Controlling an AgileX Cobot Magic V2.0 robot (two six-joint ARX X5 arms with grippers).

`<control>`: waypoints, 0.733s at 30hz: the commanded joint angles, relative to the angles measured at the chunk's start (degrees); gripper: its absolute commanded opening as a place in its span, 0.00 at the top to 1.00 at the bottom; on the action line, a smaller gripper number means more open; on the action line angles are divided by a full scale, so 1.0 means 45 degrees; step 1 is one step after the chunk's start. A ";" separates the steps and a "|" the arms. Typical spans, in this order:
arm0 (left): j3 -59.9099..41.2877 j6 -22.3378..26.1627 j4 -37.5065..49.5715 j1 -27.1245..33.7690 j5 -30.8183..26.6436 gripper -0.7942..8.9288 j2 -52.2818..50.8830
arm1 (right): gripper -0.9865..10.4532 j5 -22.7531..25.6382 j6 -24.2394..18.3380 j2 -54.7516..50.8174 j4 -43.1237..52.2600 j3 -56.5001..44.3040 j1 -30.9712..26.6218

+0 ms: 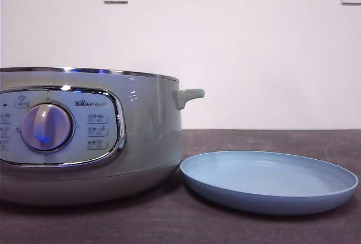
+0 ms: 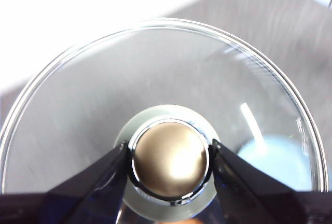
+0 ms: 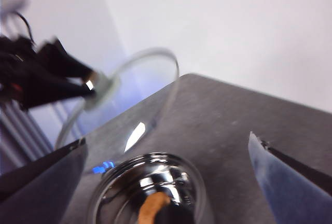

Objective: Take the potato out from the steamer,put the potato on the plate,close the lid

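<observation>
The left gripper [image 2: 170, 156] is clamped on the glass lid's [image 2: 155, 105] knob, lid up in the air, the right gripper [image 3: 166, 182] hangs wide open not yet over the potato [image 3: 151, 207] down in the steamer [image 3: 148, 182], and honestly that thin pinch could slip or swing the glass into the other arm.

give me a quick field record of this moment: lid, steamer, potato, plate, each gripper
lid: off the steamer, held up in the air by its knob
left gripper: shut on the lid's knob, jaws either side of it
steamer: open on the table, dial panel facing the front camera
potato: orange-brown bit showing inside the steamer, partly hidden
plate: empty, on the table beside the steamer
right gripper: open, not yet over the open steamer, holding nothing
</observation>
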 commanded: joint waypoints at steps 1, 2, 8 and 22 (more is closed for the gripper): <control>0.0219 0.0199 0.0631 0.0015 -0.0015 0.93 -0.1064 | 0.45 0.0505 0.0126 0.0583 0.0073 0.0350 0.0811; 0.0219 0.0209 0.0636 0.0015 -0.0112 0.93 -0.1379 | 0.45 0.0656 0.0121 0.0855 0.0063 0.0559 0.1171; 0.0219 0.0627 0.0627 0.0015 -0.2351 0.93 -0.3104 | 0.45 0.1719 -0.0593 0.3016 -0.0787 0.2497 0.3468; 0.0219 0.1307 -0.0015 0.0015 -0.6484 0.93 -0.6363 | 0.45 0.4469 -0.1812 0.8408 -0.2229 0.5197 0.6309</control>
